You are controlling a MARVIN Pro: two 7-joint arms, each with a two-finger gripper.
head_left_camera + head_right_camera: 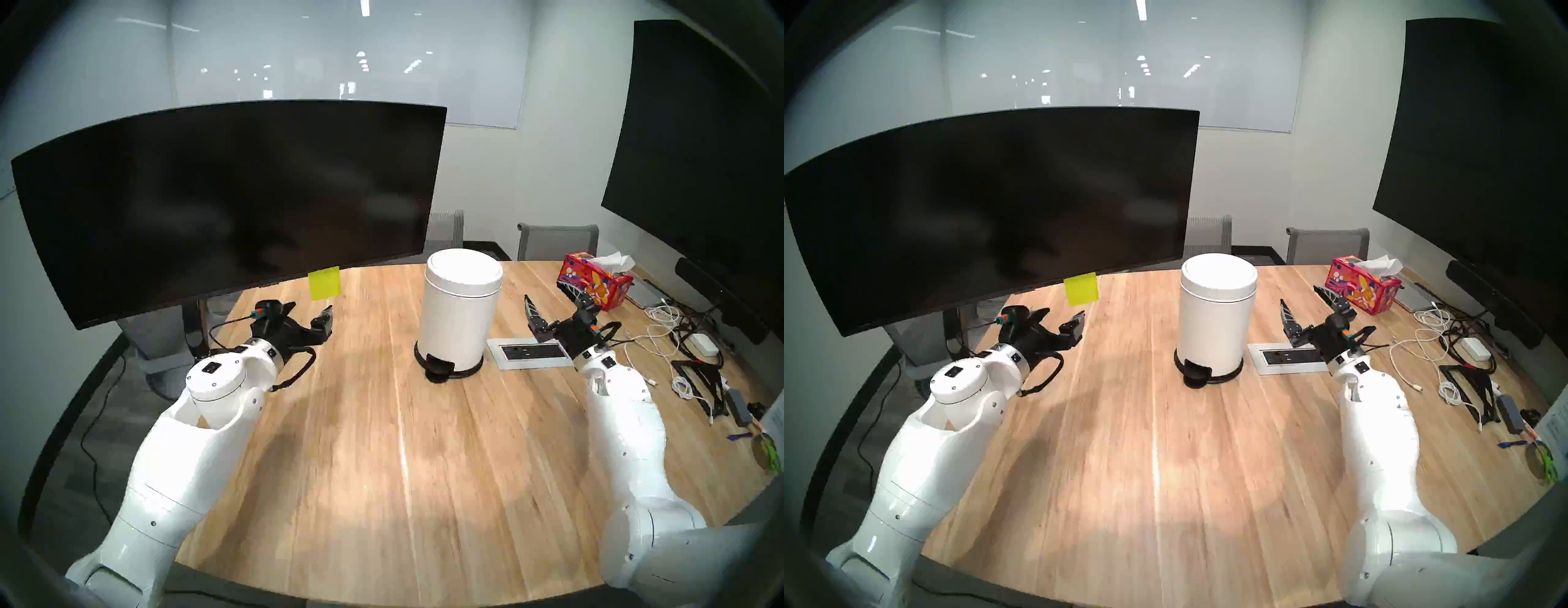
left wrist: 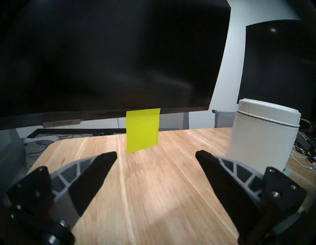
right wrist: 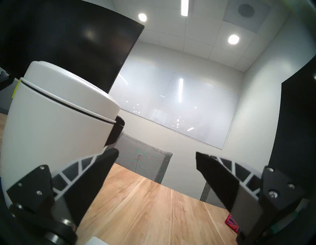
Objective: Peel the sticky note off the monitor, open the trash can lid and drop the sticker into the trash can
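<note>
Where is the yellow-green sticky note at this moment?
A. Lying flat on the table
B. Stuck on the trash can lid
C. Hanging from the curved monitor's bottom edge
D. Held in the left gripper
C: the sticky note hangs from the curved monitor's bottom edge, ahead of the open, empty left gripper.

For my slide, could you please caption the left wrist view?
Open left gripper faces sticky note hanging from monitor.

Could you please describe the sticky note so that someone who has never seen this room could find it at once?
Start at the wide curved monitor on the left of the wooden table. The sticky note hangs from its bottom edge, near the right end. It is a plain yellow-green paper square, the only bright thing against the black screen.
</note>
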